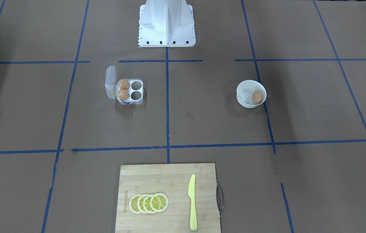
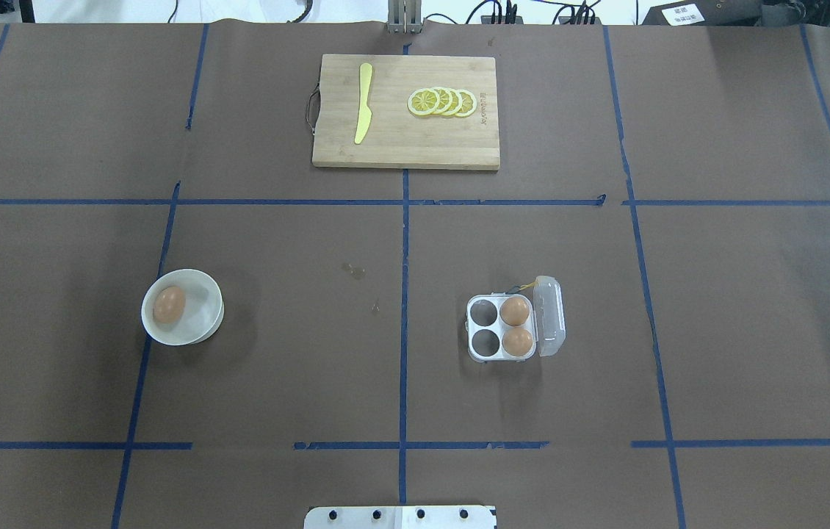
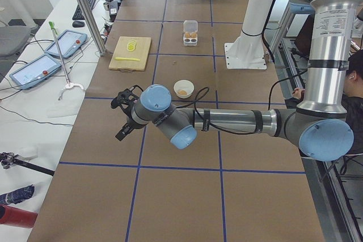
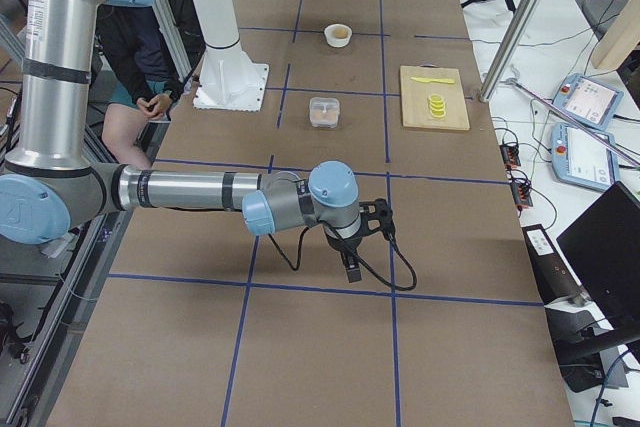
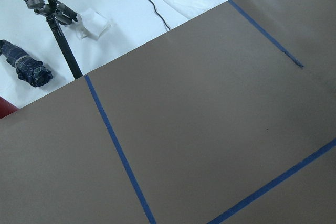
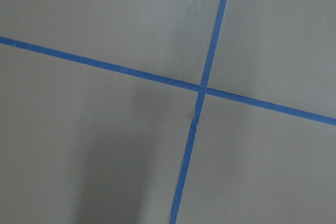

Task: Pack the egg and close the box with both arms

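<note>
Not started: small orange-brown egg [image 2: 169,305] sits in round white bowl [image 2: 203,312] on brown bench [image 2: 312,367]. Clear plastic four-cell box [image 2: 549,317] has lid open, two cells free. Left end effector [image 3: 121,134] and right end effector [image 4: 352,269] are well apart from both; can't tell if open or closed.

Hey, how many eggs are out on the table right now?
3. Two eggs sit in the open box's cells nearest its lid; the third egg lies in the white bowl. None seems hidden.

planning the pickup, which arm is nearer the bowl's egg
Left. The left arm hangs out past the bowl holding the egg; right arm is at the opposite end, beyond the box.
</note>
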{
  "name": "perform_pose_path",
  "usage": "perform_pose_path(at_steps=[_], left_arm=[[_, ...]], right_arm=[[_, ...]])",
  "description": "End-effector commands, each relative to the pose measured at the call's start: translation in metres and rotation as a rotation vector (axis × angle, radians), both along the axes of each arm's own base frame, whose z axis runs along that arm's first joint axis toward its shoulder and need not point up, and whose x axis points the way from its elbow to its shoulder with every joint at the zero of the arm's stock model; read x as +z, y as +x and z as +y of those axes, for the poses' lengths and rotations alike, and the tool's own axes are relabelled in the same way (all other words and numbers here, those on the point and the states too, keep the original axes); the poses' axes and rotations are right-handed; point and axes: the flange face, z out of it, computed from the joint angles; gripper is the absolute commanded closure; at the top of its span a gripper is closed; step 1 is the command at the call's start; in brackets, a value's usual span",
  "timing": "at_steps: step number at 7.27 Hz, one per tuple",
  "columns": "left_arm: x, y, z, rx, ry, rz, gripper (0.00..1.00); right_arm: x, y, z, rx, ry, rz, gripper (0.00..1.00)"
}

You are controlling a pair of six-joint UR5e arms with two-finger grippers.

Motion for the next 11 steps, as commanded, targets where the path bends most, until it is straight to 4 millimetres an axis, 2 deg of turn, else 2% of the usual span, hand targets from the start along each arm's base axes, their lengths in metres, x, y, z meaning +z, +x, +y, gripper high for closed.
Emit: perform_pose_path(at_steps=[1, 2, 3, 4, 6, 7, 8, 9, 10, 11], left_arm=[[-0.034, 0.065, 0.004, 0.161, 0.098, 0.063, 0.00], [-0.062, 0.105, 0.003, 0.167, 0.035, 0.130, 0.00], [-0.082, 0.132, 0.012, 0.137, -0.027, 0.176, 0.00], [-0.094, 0.166, 0.019, 0.124, -0.075, 0.198, 0.00], [-0.113, 0.235, 0.058, -0.005, -0.156, 0.188, 0.00], [-0.119, 0.260, 0.067, -0.034, -0.191, 0.178, 0.00], [-0.127, 0.286, 0.080, -0.035, -0.284, 0.197, 0.04], [-0.142, 0.311, 0.097, -0.076, -0.357, 0.197, 0.14], [-0.148, 0.331, 0.113, -0.072, -0.418, 0.187, 0.18], [-0.146, 0.353, 0.126, -0.073, -0.453, 0.186, 0.21]], right_arm=[[0.004, -0.002, -0.001, -0.005, 0.014, -0.012, 0.00], [0.004, -0.002, 0.000, -0.005, 0.013, -0.014, 0.00], [0.006, -0.002, 0.000, -0.005, 0.010, -0.014, 0.00], [0.007, -0.002, 0.002, -0.005, 0.007, -0.014, 0.00], [0.010, -0.002, 0.005, -0.007, 0.004, -0.015, 0.00], [0.010, -0.002, 0.005, -0.006, 0.003, -0.015, 0.00], [0.010, -0.002, 0.005, -0.007, 0.003, -0.014, 0.00], [0.010, -0.002, 0.005, -0.006, 0.002, -0.015, 0.00], [0.011, -0.001, 0.006, -0.006, -0.001, -0.015, 0.00], [0.011, -0.001, 0.006, -0.006, -0.001, -0.015, 0.00]])
